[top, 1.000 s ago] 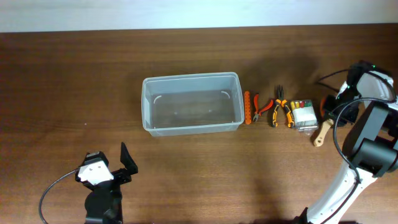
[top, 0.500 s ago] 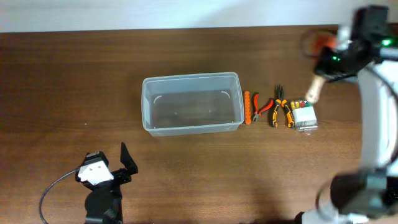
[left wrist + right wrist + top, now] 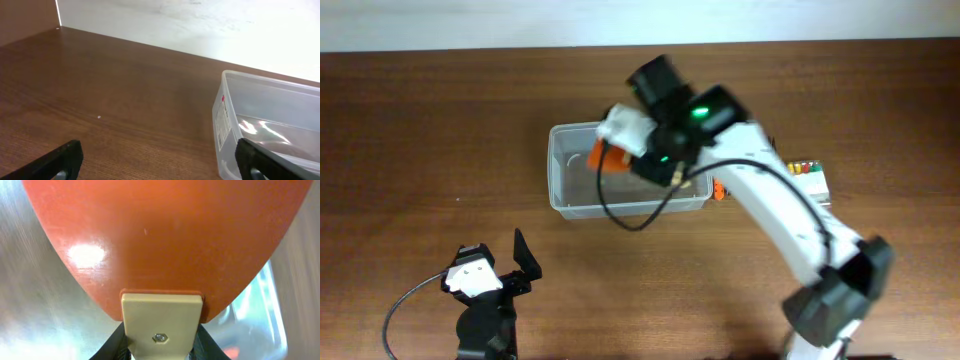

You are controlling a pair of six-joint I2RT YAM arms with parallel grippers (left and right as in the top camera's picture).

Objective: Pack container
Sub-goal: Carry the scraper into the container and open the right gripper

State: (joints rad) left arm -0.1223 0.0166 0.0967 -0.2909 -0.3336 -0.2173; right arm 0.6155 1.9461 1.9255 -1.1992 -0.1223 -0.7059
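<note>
The clear plastic container (image 3: 560, 190) stands at the middle of the wooden table. My right gripper (image 3: 623, 138) is shut on the beige handle (image 3: 161, 325) of a scraper with a broad orange blade (image 3: 598, 157) and holds it over the container's left half. In the right wrist view the orange blade (image 3: 165, 235) fills the frame, with the container's clear floor (image 3: 30, 285) behind it. My left gripper (image 3: 508, 264) is open and empty at the front left. In the left wrist view its fingers (image 3: 160, 162) stand wide apart, with the container's wall (image 3: 225, 115) on the right.
An orange-handled tool (image 3: 718, 188) lies just right of the container. A small clear case of coloured bits (image 3: 810, 175) lies further right. My right arm covers the tools between them. A white wall runs along the table's far edge.
My right arm has swung from the far right of the table to above the container, carrying the scraper. The left arm has not moved.
</note>
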